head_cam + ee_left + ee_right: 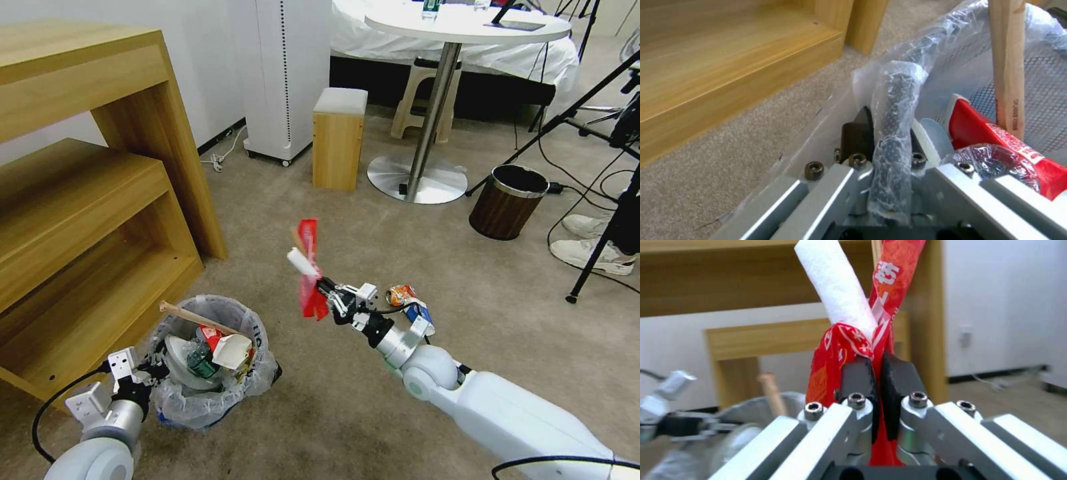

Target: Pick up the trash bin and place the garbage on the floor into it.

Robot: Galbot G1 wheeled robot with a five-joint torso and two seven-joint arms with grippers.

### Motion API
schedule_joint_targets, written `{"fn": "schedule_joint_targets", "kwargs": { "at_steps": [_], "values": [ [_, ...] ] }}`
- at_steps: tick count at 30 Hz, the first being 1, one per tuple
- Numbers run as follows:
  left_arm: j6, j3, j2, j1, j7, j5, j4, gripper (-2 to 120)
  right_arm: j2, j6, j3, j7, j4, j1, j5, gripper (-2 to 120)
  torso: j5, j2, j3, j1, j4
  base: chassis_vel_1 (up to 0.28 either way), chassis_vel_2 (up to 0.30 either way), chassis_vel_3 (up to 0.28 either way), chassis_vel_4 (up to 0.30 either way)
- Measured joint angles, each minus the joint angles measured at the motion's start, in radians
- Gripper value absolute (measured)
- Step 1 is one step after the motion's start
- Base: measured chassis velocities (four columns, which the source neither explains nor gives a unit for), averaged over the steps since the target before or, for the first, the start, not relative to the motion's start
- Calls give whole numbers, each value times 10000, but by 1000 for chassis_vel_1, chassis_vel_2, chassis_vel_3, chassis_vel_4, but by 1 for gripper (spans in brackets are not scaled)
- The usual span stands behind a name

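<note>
Two grippers were busy. The right gripper point(320, 285) pinched a thin red plastic packet point(308, 267) with a white paper roll point(835, 290), up above the beige carpet floor point(373, 227). It looked light and floppy, best held mid-strip. The left gripper point(885, 133) clamped the rim of the small round dark bag-lined trash bin point(207, 353), a grip the left wrist view showed close up.

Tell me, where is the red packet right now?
The red packet is up in the air at the middle of the head view, pinched in the right claw, right of the trash bin held by the left claw.
</note>
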Motion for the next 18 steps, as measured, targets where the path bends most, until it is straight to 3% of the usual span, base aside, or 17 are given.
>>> {"fn": "schedule_joint_targets", "kwargs": {
  "at_steps": [13,18],
  "values": [
    [127,8,-53,192,-59,-15,-798,1,926,401,-3973,-1244,-1126,3936,137,3,-3,0,1,1,1,0,0,0,0],
    [184,53,-46,239,-67,-40,-1119,1,1181,348,-4599,-1187,-1440,4305,49,3,0,0,1,1,-1,0,0,0,0]
  ]
}}
